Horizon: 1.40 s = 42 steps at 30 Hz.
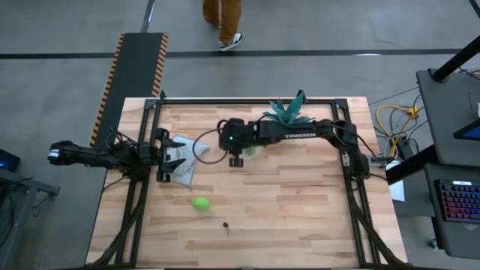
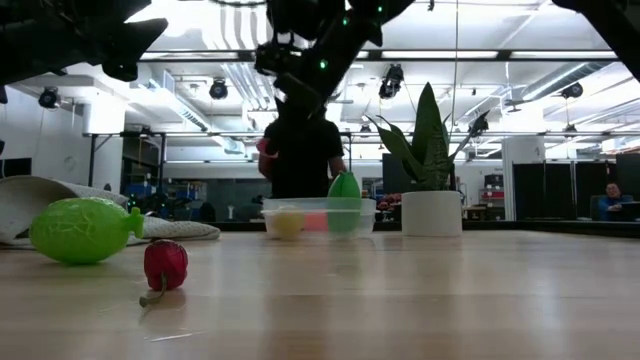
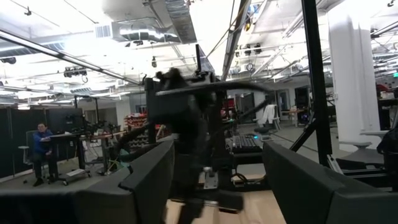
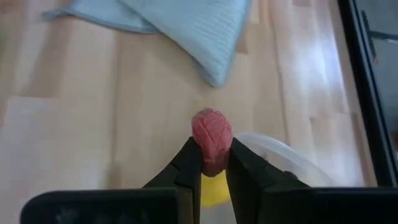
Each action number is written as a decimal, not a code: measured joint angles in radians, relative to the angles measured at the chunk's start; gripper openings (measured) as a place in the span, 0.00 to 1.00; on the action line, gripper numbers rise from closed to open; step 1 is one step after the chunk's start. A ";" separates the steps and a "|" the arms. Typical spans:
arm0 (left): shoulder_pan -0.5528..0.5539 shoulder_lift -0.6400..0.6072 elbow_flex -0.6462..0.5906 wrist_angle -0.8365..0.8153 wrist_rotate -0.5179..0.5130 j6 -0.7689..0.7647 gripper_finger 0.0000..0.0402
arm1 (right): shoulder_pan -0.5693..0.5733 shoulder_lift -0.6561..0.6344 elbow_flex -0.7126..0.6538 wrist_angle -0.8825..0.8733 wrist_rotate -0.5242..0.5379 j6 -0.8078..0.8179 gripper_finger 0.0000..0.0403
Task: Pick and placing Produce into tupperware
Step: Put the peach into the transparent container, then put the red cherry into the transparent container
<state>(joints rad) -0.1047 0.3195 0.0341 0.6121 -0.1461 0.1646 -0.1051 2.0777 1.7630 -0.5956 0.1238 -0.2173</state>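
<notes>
**Right gripper carries a pink piece above the clear bowl**

The right gripper (image 4: 214, 163) has its two fingers closed on a small pink produce piece (image 4: 211, 138), which pokes out past the fingertips. Directly beneath the jaws sits the tupperware (image 4: 292, 163), its clear rim showing just beside the right finger, and a yellow lemon (image 4: 210, 190) inside it appears between the fingers, under the held piece. In the low view the bowl (image 2: 318, 216) already holds the lemon (image 2: 287, 222), a green piece (image 2: 344, 200) leaning upright and something reddish between them. Beyond the fingertips, on the wooden table (image 1: 300, 202), lies the pale blue-grey cloth (image 4: 186, 28).

The left gripper (image 1: 163, 156) waits over the cloth (image 1: 182, 161) at the table's left edge, its jaws spread wide with nothing between them; the right arm stands straight ahead of them.

Well apart from both sets of jaws, a green lime (image 1: 200, 203) and a small dark red strawberry (image 1: 225, 225) rest on the table. A potted plant (image 1: 289, 112) stands beside the right arm. A person (image 1: 223, 19) is standing beyond the table.
</notes>
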 joint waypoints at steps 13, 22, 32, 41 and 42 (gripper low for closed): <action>0.000 0.000 0.000 0.000 0.000 0.000 0.57 | -0.077 0.006 0.000 -0.036 -0.003 0.026 0.16; 0.000 0.000 0.000 0.000 0.000 0.000 0.57 | -0.086 0.006 0.000 -0.083 -0.001 0.026 0.17; 0.000 0.000 0.000 0.000 0.000 0.000 0.57 | -0.089 0.006 0.000 -0.088 0.000 0.046 0.25; 0.000 0.000 0.000 0.000 0.000 0.000 0.57 | -0.090 0.007 0.000 -0.088 0.008 0.053 0.36; 0.000 0.000 0.000 0.000 0.000 0.000 0.57 | -0.090 0.007 0.000 -0.088 0.008 0.059 0.37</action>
<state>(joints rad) -0.1047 0.3195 0.0341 0.6121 -0.1459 0.1648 -0.1948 2.0846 1.7630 -0.6838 0.1315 -0.1585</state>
